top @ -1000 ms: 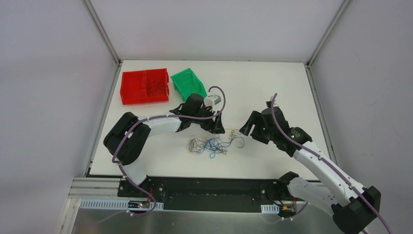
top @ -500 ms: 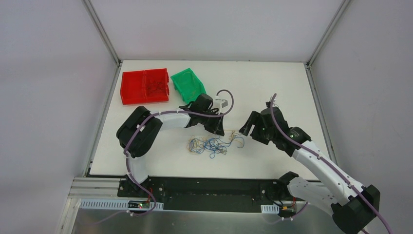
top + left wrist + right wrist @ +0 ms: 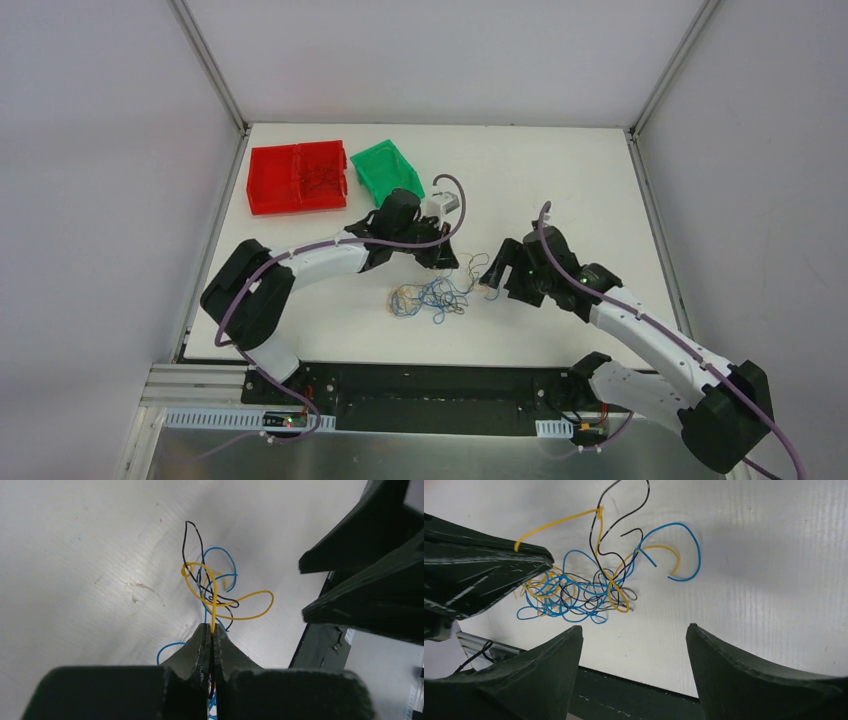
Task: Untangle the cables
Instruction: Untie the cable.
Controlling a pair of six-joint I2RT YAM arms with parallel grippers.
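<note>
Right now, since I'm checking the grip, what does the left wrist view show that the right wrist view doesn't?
Only left wrist: the left gripper seen from behind, jaws shut on a yellow cable.
Only right wrist: the right gripper, open, facing the main clump of blue, yellow and black strands.
Both: that yellow cable, blue and black loops near it, the opposite gripper, and the white table.

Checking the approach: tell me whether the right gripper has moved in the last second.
Yes. The right gripper shifted left and slightly nearer, away from the table's right edge, toward the cables.
</note>
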